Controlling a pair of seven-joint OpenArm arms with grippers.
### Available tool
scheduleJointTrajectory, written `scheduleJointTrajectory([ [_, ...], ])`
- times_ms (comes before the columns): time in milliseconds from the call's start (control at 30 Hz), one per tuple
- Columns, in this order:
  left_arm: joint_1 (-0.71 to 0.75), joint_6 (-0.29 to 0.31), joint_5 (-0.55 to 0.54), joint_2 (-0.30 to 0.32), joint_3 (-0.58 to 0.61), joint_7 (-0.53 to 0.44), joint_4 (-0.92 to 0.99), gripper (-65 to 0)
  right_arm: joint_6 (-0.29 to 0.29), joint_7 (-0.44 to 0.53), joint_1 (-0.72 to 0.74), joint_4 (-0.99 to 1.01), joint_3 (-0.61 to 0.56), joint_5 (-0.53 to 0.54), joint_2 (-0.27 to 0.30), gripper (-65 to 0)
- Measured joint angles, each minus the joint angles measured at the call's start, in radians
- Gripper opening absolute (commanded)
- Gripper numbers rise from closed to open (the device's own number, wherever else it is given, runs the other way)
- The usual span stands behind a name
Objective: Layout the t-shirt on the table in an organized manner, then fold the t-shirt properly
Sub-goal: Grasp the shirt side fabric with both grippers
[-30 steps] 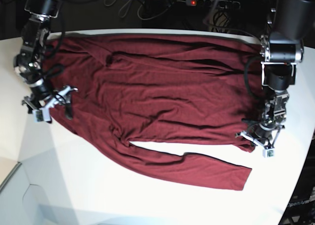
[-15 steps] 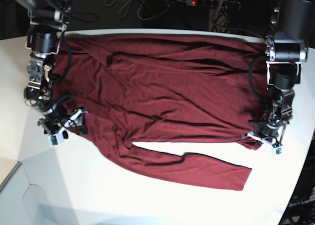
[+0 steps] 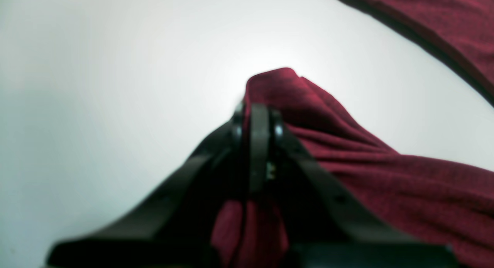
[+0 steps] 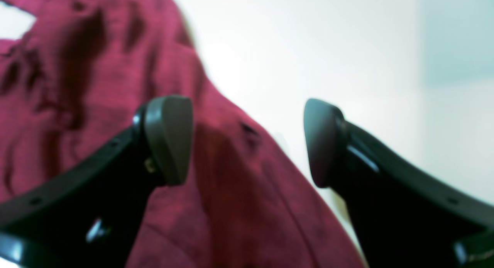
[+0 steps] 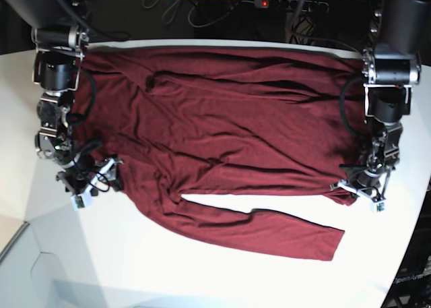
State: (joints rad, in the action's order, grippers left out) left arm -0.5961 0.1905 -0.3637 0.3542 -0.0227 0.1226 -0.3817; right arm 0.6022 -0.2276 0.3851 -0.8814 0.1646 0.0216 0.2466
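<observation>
Left claw (image 3: 257,123) pinched on t-shirt (image 5: 229,139) corner; right claw (image 4: 247,140) wide over shirt edge, white table (image 5: 168,267).

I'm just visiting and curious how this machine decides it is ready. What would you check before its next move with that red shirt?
1. Left gripper has hold of the t-shirt: ok, jaws closed on a corner of cloth.
2. Right gripper has hold: not ok, jaws open, cloth beneath them.
3. Right gripper over the shirt's edge: ok, one finger over cloth, the other over the table.
4. Shirt lies smooth: not ok, wrinkles across the body.
5. Sleeve laid out: ok, one long sleeve extends flat along the near side.
6. Shirt fully on the table: cannot tell, the far edge meets the rim.
</observation>
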Motion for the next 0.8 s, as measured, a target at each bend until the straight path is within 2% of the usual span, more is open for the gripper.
scheduleJointTrajectory([
  [233,0.000,0.000,0.000,0.000,0.000,0.000,0.000,-64.9,-0.004,0.009,0.007,0.060,-0.026,0.005,0.002,-20.3],
  [467,0.000,0.000,0.000,0.001,0.000,-0.002,0.000,-64.9,-0.005,0.110,0.036,0.158,-0.024,0.010,0.003,-20.8],
  [533,0.000,0.000,0.000,0.000,0.000,-0.001,0.000,-64.9,-0.005,0.118,0.031,0.158,-0.024,0.011,0.003,-23.1],
  [633,0.000,0.000,0.000,0.001,0.000,-0.001,0.000,-64.9,-0.005,0.117,0.032,0.158,-0.024,0.011,0.003,-34.7],
  [800,0.000,0.000,0.000,0.001,0.000,-0.001,0.000,-64.9,-0.007,0.144,0.006,0.157,-0.024,0.023,0.005,-65.0],
])
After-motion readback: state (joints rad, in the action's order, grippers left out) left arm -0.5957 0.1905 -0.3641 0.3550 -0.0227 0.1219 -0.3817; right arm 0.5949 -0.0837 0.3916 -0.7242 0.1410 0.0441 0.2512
